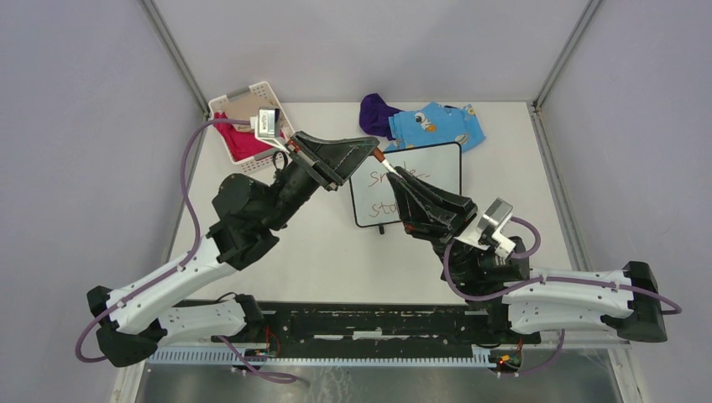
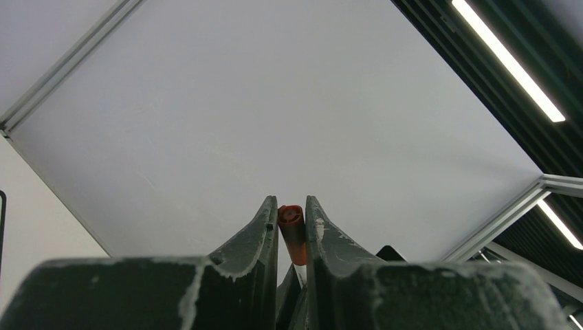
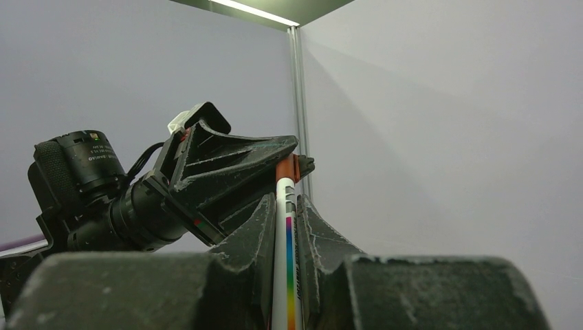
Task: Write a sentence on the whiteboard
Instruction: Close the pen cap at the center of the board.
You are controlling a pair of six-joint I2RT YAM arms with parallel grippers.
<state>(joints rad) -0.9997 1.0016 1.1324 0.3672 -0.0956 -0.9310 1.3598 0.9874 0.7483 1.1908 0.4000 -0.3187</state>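
The white tabletop (image 1: 319, 252) carries everything. The left arm (image 1: 252, 210) and the right arm (image 1: 579, 294) both reach toward its far middle.

The whiteboard (image 1: 438, 178) lies there, a small white rectangle with a thin black frame and rounded corners. The right arm's black tool covers its near right part.

On it the sentence (image 1: 378, 179) runs in thin reddish-brown handwriting over two lines. The upper line begins "sm" and goes on past the tool, where the letters are too small to read. The lower line begins "st", and the rest is hidden.

Just beyond the board lie a blue cloth (image 1: 441, 126) with cartoon prints and a purple cloth (image 1: 378, 113). At the far left stands a white slatted basket (image 1: 280, 104) holding a pink cloth (image 1: 239, 141).

The right tool (image 3: 285, 199) is clamped on a white marker (image 3: 284, 275), which stands up between its fingers. A rainbow stripe and dark print run down the barrel, and the print cannot be read.

The left tool (image 1: 373, 148) meets it from the left above the board's far left corner. In the left wrist view, both of its fingers press against the marker's reddish-brown cap (image 2: 292, 230).

Small white print on a motor housing in the right wrist view is too fine to read.
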